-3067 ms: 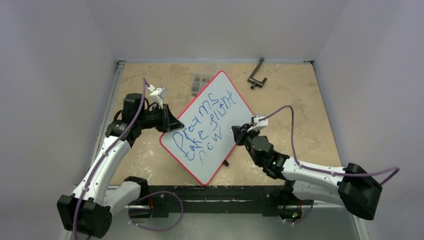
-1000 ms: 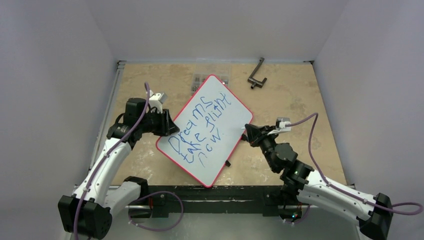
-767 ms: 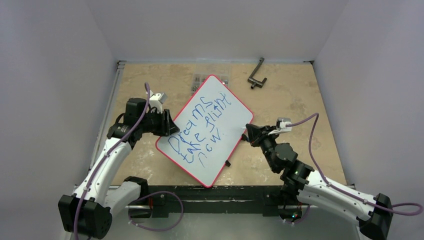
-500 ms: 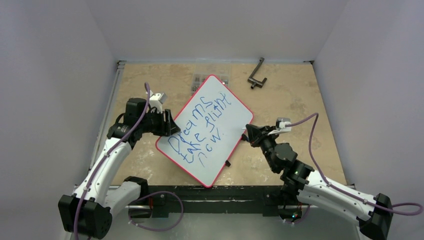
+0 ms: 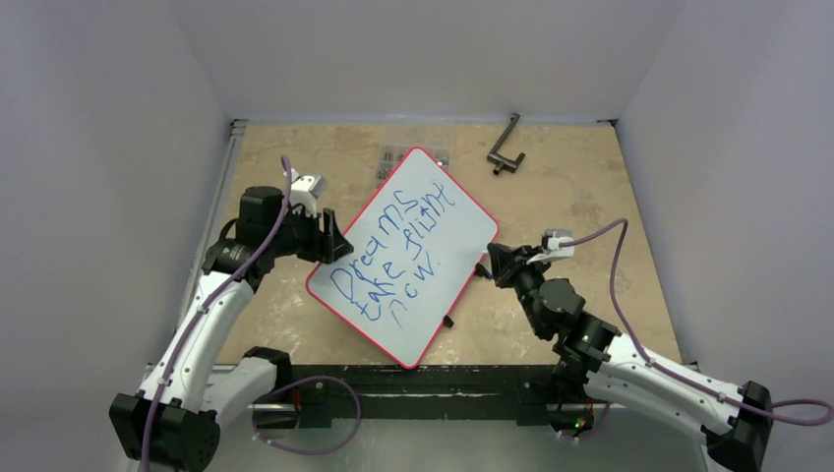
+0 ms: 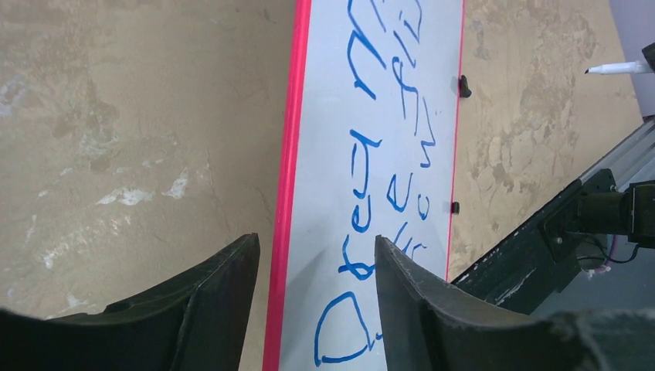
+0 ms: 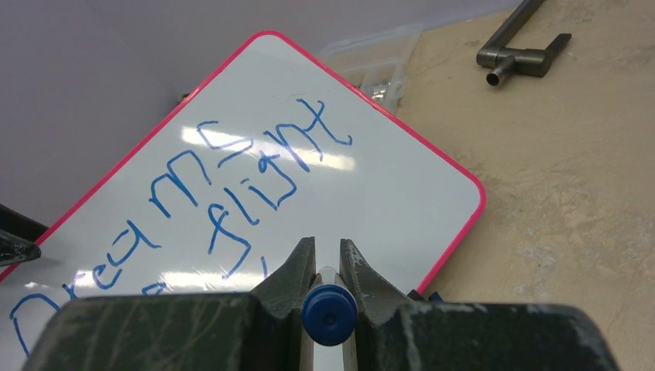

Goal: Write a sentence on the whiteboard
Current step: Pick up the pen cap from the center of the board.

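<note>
Whiteboard with blue words on the desk, between two robot arms

The whiteboard (image 5: 462, 228) lies in the middle of the desk (image 5: 590, 187), turned so one corner points to the back wall. The sentence (image 5: 393, 258) on it is in blue and says "Dreams take flight now" in three lines. The left tool (image 6: 317, 301) is at the left side of the board, and its two fingers are wide apart with the red edge between them. I cannot tell if they touch the board. The right tool (image 7: 328, 251) is just past the right edge and squeezes a marker (image 7: 329, 313) with a blue end, its tip pointing at the board. A clear plastic box (image 5: 391, 160) peeks out by the far corner. A dark metal bar (image 5: 506, 147) lies well apart, near the back wall.
</note>
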`<state>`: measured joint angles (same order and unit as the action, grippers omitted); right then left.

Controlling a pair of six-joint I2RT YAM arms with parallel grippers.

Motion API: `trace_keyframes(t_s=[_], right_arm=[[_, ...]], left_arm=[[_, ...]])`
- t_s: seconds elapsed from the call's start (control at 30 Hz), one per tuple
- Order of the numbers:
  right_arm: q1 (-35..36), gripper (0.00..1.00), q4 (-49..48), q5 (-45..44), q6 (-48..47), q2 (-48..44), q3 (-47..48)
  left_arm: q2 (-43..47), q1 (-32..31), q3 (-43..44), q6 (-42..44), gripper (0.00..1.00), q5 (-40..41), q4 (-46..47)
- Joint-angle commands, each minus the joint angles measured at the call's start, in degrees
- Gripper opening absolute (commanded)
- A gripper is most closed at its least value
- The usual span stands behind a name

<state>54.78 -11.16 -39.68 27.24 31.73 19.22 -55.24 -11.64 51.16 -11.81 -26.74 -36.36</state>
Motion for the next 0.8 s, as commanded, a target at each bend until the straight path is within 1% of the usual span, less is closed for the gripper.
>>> trace_keyframes(t_s=[0.0,0.1,0.23,0.27,0.37,0.53,0.63,0.7,0.77], right_arm=[[-0.1,0.0,1.4,-3.3,-2.2,-0.1,5.3],[-0.1,0.0,2.9,-4.6,-3.0,0.7,7.8],[-0.1,0.0,5.4,-7.4,-4.0,3.1,12.6],[-0.2,0.0,6.3,-8.2,-4.3,3.8,14.2],[-0.2,0.0,9.0,-10.5,-6.1,7.2,20.1],[-1.0,0.0,15.4,-11.6,-8.6,16.1,35.5],[-1.4,0.0,18.1,-11.6,-10.0,19.8,43.3],[-1.7,0.0,19.2,-12.8,-10.4,20.9,47.0],[-1.9,0.0,17.9,-13.2,-11.4,20.9,48.9]], left_arm=[[2.8,-0.7,4.9,4.1,0.56,1.0,-0.8],[2.1,-2.5,6.9,5.3,0.68,1.5,-1.0],[-0.2,-9.7,13.7,8.6,0.69,9.8,-3.2],[-1.0,-11.0,15.5,9.3,0.69,10.2,-3.5],[-3.3,-14.1,20.3,12.6,0.67,7.4,-3.4],[-8.5,-23.4,23.9,27.1,0.69,-0.6,-0.2],[-13.2,-26.5,27.1,33.7,0.69,-3.9,0.5],[-16.5,-28.1,28.7,37.9,0.68,-6.0,0.2],[-19.2,-29.9,29.8,42.2,0.66,-8.1,-0.4]])
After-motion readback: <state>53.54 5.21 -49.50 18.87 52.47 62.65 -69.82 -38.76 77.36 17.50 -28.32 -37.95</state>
